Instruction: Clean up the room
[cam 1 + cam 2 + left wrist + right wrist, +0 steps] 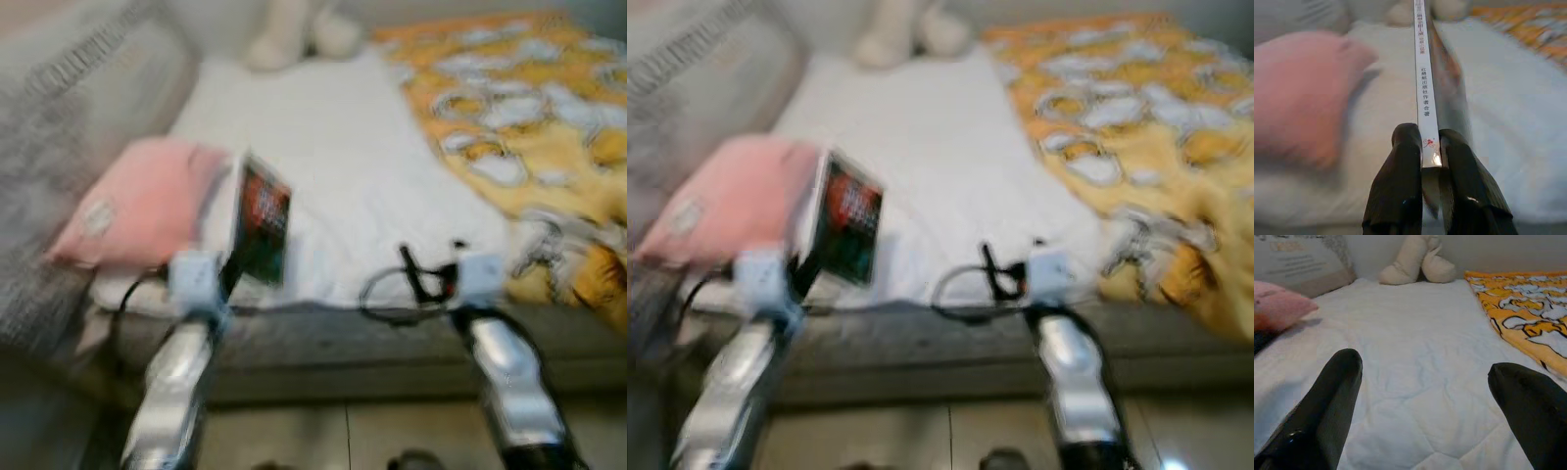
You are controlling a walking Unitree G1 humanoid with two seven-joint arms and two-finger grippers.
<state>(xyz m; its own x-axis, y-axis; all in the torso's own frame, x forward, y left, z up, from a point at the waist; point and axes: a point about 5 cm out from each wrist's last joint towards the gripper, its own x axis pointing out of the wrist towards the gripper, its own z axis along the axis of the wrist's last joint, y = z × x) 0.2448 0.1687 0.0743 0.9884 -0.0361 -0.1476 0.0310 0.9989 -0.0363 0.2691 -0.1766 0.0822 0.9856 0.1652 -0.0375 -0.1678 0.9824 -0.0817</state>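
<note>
your left gripper (1422, 161) pinches a book (262, 223) upright by its spine, long axis pointing away over the bed (323, 157)
right gripper (1425, 396) spread wide above the white quilt; pink pillow (132, 201) beside the book

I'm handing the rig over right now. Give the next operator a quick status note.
Left gripper: shut on a book, held upright above the near edge of the bed.
Right gripper: open, nothing held, over the white bedding.
On the bed: pink pillow beside the book, yellow blanket on the right, plush toy at the far end.
Done: book picked up.
Left: put it away.
</note>
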